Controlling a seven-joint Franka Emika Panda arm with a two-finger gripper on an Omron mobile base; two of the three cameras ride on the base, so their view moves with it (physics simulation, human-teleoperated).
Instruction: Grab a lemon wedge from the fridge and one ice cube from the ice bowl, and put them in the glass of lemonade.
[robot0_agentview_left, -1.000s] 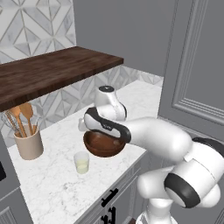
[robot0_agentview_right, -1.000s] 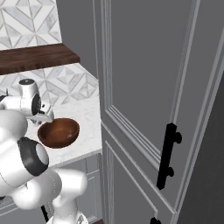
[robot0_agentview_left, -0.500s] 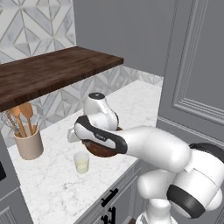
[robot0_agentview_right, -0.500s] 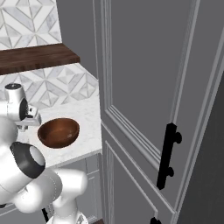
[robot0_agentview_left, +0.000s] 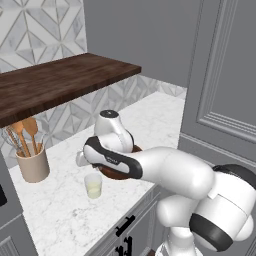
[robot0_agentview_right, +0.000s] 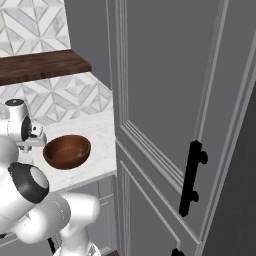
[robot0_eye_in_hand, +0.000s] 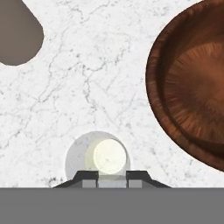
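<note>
The glass of lemonade (robot0_agentview_left: 93, 186) stands on the marble counter, a small clear tumbler of pale yellow liquid. My gripper (robot0_agentview_left: 81, 161) hangs just above it, to the left of the ice bowl. In the hand view the glass (robot0_eye_in_hand: 97, 158) lies right under my gripper (robot0_eye_in_hand: 112, 178), whose narrowly spaced tips have a pale block between them, seemingly the ice cube (robot0_eye_in_hand: 112, 183). The ice bowl (robot0_agentview_right: 66, 151), dark brown and round, looks bare inside and sits to the right of the glass (robot0_eye_in_hand: 192, 87). The fridge is out of view. I cannot make out a lemon wedge.
A beige cup of wooden utensils (robot0_agentview_left: 32, 167) stands at the back left of the counter under a dark wooden shelf (robot0_agentview_left: 65, 80). A tall panelled cabinet with black handles (robot0_agentview_right: 192, 175) rises on the right. The counter's front edge (robot0_agentview_left: 115, 220) runs close to the glass.
My arm has swung left, carrying the gripper from over the ice bowl to above the glass of lemonade. Bowl and glass have stayed put.
</note>
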